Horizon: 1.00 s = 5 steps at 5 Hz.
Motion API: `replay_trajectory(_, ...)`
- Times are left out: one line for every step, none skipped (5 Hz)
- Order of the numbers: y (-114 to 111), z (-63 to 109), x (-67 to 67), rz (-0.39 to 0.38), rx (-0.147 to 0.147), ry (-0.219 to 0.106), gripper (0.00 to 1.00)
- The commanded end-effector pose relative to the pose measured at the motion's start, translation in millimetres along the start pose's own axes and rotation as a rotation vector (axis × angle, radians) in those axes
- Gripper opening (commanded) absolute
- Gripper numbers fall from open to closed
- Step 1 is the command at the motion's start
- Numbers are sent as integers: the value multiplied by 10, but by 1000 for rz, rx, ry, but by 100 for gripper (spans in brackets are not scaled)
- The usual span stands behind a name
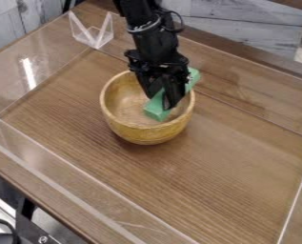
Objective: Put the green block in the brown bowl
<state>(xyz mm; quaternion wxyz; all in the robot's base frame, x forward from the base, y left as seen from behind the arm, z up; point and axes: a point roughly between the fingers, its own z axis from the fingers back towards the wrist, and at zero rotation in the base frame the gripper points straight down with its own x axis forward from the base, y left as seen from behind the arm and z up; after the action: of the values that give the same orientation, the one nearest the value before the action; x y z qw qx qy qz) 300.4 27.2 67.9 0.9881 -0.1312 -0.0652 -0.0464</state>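
Wood-grain tabletop [230, 181] is seen beneath a round light-brown wooden bowl [125, 122], inside whose right side a flat bright green block [158, 107] is held tilted, clamped by the black gripper [165, 93].

A wooden table [230, 181] with clear acrylic walls [26, 71]; a clear stand [90, 31] sits far back.
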Motion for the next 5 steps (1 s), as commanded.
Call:
replay_trajectory(-20,127,139,-19,12,-48,0)
replay_trajectory(-24,121,145,-18,9,-44,0)
replay_trajectory(-28,115,152,-17,6,-41,0)
replay_trajectory(-34,112,157,-16,3,-37,0)
replay_trajectory(-39,108,164,-15,-1,-33,0)
